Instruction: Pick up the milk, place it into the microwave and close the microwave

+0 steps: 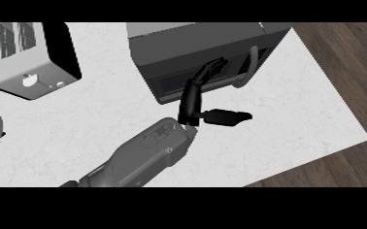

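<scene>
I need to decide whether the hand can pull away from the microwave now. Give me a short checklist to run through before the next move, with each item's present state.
1. Microwave door shut: ok, its dark front looks flush with the body.
2. Left hand at the door: ok, fingers bent, tips at the front beside the handle.
3. Hand holds nothing: ok, no object in it.
4. Milk inside the microwave: cannot tell, no carton shows anywhere.
5. Path back over the white counter: ok, nothing lies behind the hand.
6. Right hand: cannot tell, not in view.
</scene>
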Action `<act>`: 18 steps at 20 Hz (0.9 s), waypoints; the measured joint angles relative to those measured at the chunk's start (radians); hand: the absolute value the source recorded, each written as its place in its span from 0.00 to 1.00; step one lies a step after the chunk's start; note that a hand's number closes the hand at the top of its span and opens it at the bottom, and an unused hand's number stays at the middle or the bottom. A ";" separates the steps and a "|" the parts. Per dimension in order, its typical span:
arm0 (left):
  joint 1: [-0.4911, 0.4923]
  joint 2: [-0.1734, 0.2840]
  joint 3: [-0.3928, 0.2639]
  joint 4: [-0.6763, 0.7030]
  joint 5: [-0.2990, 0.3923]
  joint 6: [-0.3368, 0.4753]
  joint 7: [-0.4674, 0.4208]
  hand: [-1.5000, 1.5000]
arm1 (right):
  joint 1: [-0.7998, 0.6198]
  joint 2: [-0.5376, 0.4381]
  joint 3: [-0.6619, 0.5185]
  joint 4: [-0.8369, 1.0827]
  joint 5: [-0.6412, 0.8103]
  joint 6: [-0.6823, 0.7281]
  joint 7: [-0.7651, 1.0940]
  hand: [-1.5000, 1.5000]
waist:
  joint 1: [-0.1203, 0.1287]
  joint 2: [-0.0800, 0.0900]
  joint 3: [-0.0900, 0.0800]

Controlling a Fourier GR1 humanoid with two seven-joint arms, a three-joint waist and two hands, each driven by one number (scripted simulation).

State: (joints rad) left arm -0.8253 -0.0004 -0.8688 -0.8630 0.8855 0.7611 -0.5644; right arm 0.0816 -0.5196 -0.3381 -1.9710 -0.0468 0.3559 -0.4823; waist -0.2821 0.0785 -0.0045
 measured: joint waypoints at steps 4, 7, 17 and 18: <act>-0.008 0.000 -0.005 0.005 0.029 0.000 -0.023 0.00 | -0.030 -0.013 -0.006 0.015 0.003 -0.005 0.009 1.00 | -0.001 0.005 0.000; -0.015 0.000 -0.011 0.010 0.047 -0.001 -0.039 0.00 | -0.052 -0.019 -0.005 0.026 0.005 -0.008 0.014 1.00 | 0.000 0.008 0.001; -0.028 0.000 -0.025 0.017 0.093 -0.013 -0.087 0.00 | -0.083 0.079 0.066 0.123 -0.196 0.057 0.060 0.00 | 0.005 0.019 0.007; -0.029 0.000 -0.028 0.020 0.095 -0.014 -0.092 0.00 | -0.086 0.081 0.070 0.134 -0.213 0.066 0.066 0.00 | 0.005 0.019 0.007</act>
State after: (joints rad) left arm -0.8544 -0.0004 -0.8964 -0.8430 0.9804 0.7474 -0.6567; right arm -0.0049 -0.4387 -0.2683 -1.8367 -0.2599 0.4220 -0.4168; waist -0.2774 0.0975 0.0023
